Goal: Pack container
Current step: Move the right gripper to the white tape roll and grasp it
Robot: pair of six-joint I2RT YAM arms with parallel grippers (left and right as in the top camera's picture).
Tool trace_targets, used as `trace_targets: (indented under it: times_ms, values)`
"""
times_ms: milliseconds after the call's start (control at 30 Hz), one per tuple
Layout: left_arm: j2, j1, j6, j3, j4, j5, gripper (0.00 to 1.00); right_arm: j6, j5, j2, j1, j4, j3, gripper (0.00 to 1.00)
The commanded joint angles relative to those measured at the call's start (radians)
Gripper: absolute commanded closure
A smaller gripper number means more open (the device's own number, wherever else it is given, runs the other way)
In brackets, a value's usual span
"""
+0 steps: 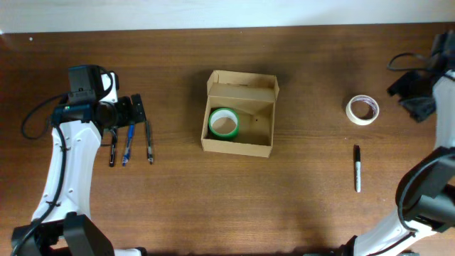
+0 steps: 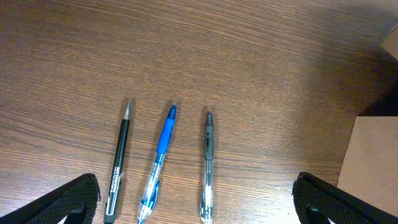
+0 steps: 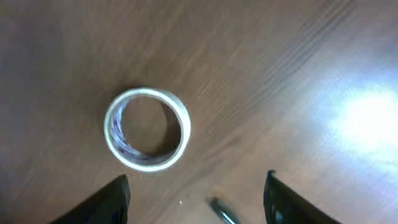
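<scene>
3 pens (image 2: 163, 138) near left gripper (image 2: 198, 200)

Counting now: one container (image 1: 237, 148), just the one. Tape rolls, there are two: a green roll (image 1: 223, 123) and a white roll (image 1: 362, 110). Pens next, three of them on the tabletop (image 1: 298, 206): a black pen (image 1: 112, 151), a blue pen (image 1: 128, 146), a grey pen (image 1: 149, 146). And one black marker (image 1: 357, 168), on its own.

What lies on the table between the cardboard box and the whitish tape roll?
Nothing: the overhead view shows bare tabletop between the cardboard box and the whitish tape roll. The black marker lies off that line.
</scene>
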Motion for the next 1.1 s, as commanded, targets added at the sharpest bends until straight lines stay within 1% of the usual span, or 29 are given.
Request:
trace_targets:
  times_ms: [0,33,133,467,533,700,733,833,867,1000,1033,1067]
  values:
    - [0.006,0.003,0.016,0.018,0.0,-0.007,0.01,0.054,-0.037,-0.01,0.005,0.078,-0.109,0.33]
    - [0.006,0.003,0.016,0.018,0.0,-0.007,0.01,0.055,-0.046,-0.007,0.005,0.132,-0.158,0.33]
    - [0.006,0.003,0.016,0.018,0.0,-0.007,0.01,0.056,-0.077,0.019,0.006,0.214,-0.221,0.34]
    - [0.006,0.003,0.016,0.018,0.0,-0.007,0.01,0.107,-0.1,0.134,0.009,0.237,-0.222,0.34]
    - [0.006,0.003,0.016,0.018,0.0,-0.007,0.01,0.116,-0.1,0.15,0.012,0.237,-0.222,0.37]
    - [0.006,0.003,0.016,0.018,0.0,-0.007,0.01,0.131,-0.097,0.171,0.027,0.245,-0.222,0.38]
    - [0.006,0.003,0.016,0.018,0.0,-0.007,0.01,0.133,-0.096,0.173,0.033,0.248,-0.222,0.4]
    - [0.006,0.003,0.016,0.018,0.0,-0.007,0.01,0.14,-0.077,0.18,0.044,0.248,-0.222,0.47]
    - [0.006,0.003,0.016,0.018,0.0,-0.007,0.01,0.14,-0.073,0.182,0.046,0.246,-0.222,0.52]
    - [0.006,0.003,0.016,0.018,0.0,-0.007,0.01,0.14,-0.057,0.187,0.047,0.227,-0.222,0.75]
    - [0.006,0.003,0.016,0.018,0.0,-0.007,0.01,0.14,-0.047,0.187,0.047,0.219,-0.222,0.85]
    - [0.006,0.003,0.016,0.018,0.0,-0.007,0.01,0.14,-0.043,0.187,0.047,0.214,-0.222,0.89]
